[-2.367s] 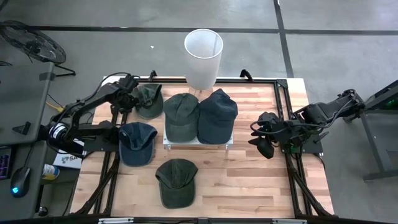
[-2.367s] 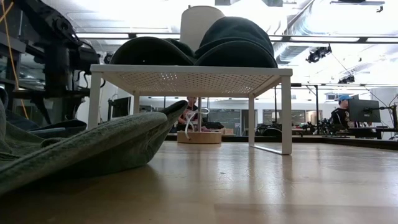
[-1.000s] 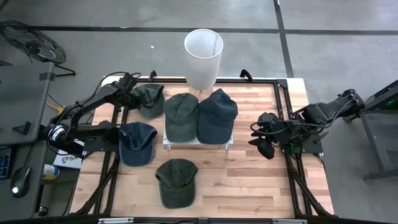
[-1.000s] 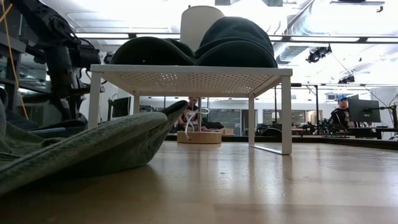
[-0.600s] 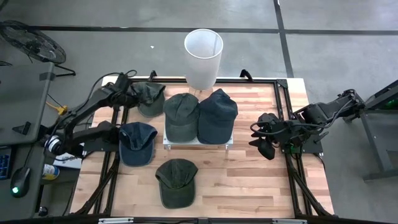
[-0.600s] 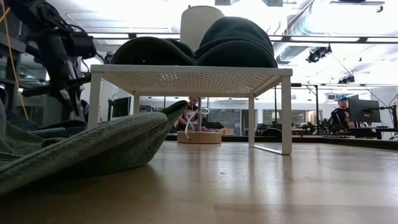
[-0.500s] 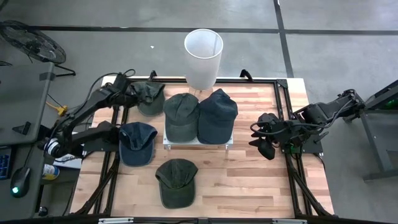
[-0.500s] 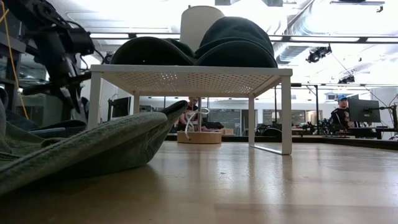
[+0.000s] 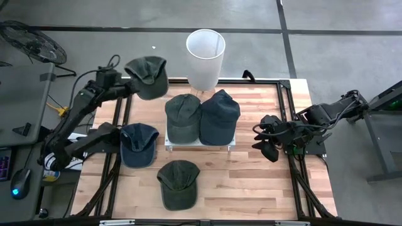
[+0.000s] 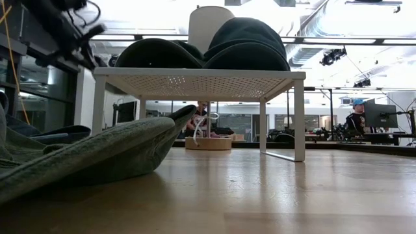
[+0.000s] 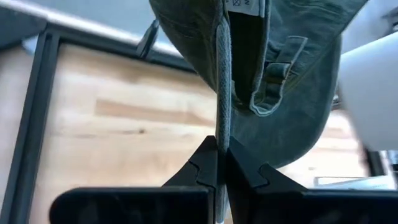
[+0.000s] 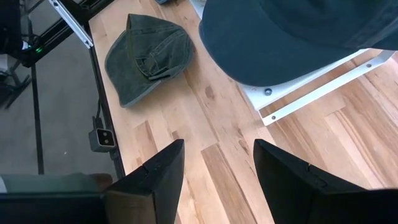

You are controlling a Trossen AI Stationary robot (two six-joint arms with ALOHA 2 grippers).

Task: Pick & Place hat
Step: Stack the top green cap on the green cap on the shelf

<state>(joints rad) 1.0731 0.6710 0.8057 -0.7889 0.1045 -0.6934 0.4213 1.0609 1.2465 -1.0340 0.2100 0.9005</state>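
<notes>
The left hand (image 9: 129,83) is clenched on a green hat (image 9: 147,76), pinching a thin edge of its fabric between the two fingers (image 11: 198,167), as the left wrist view shows. The hat hangs in the air over the far left corner of the worktop (image 9: 251,188), just left of the white bin (image 9: 205,49) that stands beyond the far edge.

The step in hand looks like the carry toward a drop point, probably the white rack with the other hats. Since the grip holds only a narrow fold, the hat dangles loose and can swing; a slow, level carry would keep it from slipping out or brushing the hats on the rack. The hat should be lifted well above the rack before it crosses, and let go only when the bulk of the crown hangs over its place on the rack, not merely the pinched edge.

The hat extends from the hand toward the right, so the hand sits at its left side, touching it.

The right hand (image 9: 266,140) waits released at the right edge of the worktop, well apart from the hat.
</notes>
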